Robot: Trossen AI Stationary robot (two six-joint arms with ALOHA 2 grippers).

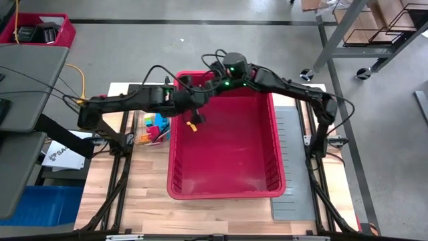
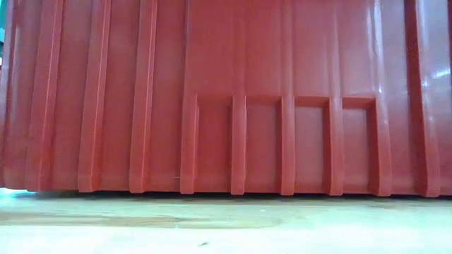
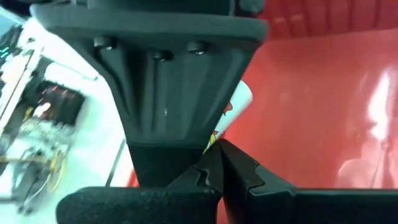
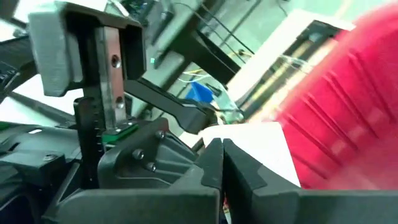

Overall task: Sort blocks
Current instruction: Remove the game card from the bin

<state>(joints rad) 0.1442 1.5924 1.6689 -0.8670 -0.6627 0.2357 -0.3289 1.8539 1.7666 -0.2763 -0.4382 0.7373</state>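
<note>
Workshop floor, grey, with metal shelving at the far right and a red crate at the far left corner; at centre a pale wooden table point(image 1: 147, 194). Landmark item: large red bin point(image 1: 227, 181), set mid-table, its ribbed outer wall filling the low view point(image 2: 226, 99). Grey slotted divider sheet point(image 1: 293, 174), flat on the table along the bin's right side. Blocks point(image 1: 152, 128): a small cluster in blue, yellow, orange and pink tones, lying on the table just outside the bin's left wall, near its far left corner, partly hidden under the left arm. Left gripper point(image 1: 194, 119): reaching from the left over the bin's left rim, hanging above the bin floor near the far left corner; fingers pressed together, tips meeting in the left wrist view point(image 3: 217, 168), nothing visibly between them; a small yellow-orange piece shows beside the tip from above, whether held cannot be told. Right gripper point(image 1: 200, 90): reaching from the right across the bin's far rim, close above the left arm's wrist; fingers together point(image 4: 217, 165), nothing clamped.
</note>
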